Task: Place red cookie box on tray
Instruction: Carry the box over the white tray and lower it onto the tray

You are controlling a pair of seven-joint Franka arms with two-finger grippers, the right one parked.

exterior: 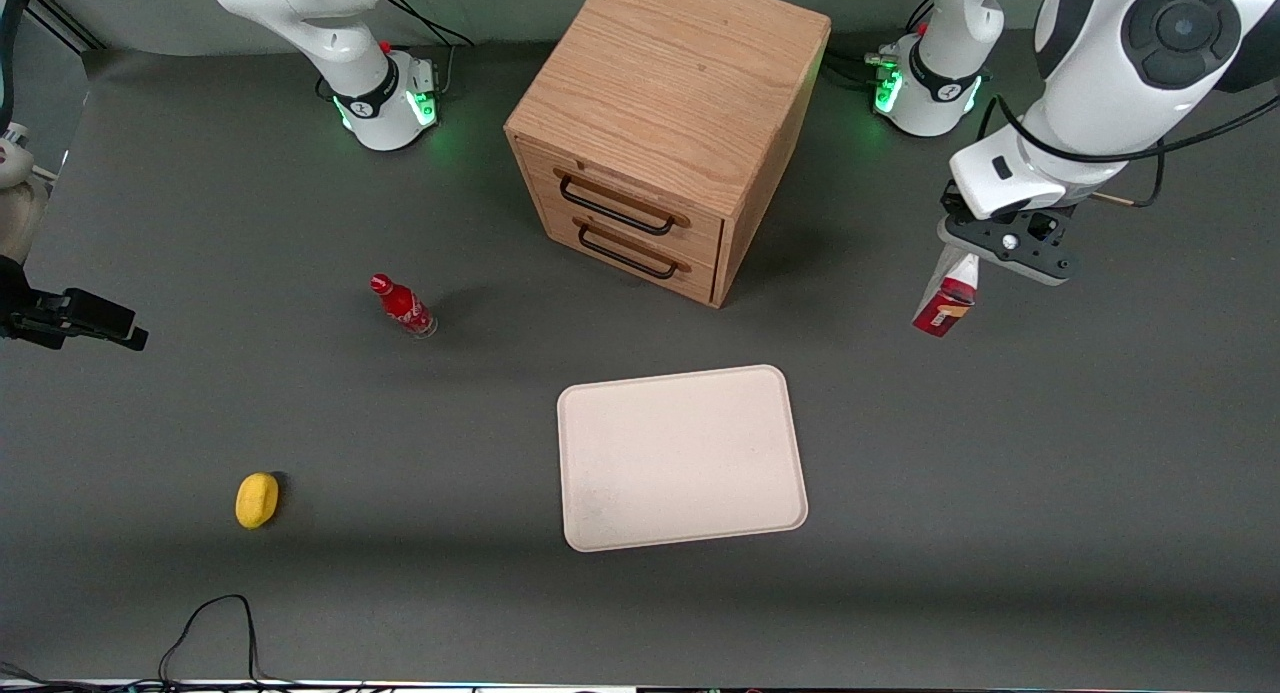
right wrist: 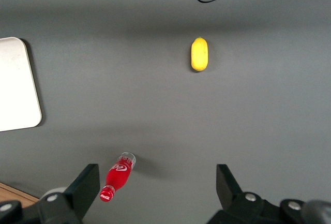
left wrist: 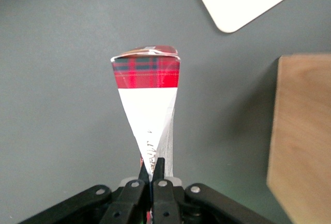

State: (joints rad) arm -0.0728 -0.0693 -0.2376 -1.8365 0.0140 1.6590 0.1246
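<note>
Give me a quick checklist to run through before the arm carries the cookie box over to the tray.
1. Grip: gripper shut on the red cookie box, pinching its upper end: ok.
2. Box lifted: it hangs below the gripper, apparently above the table: ok.
3. Box steady: it hangs tilted from a narrow end pinch; security cannot tell.
4. Tray surface: bare, room for the box: ok.
5. Path: no object between box and tray; the wooden cabinet stands farther from the front camera: ok.
6. Red bottle and yellow object lie toward the parked arm's end: ok.
</note>
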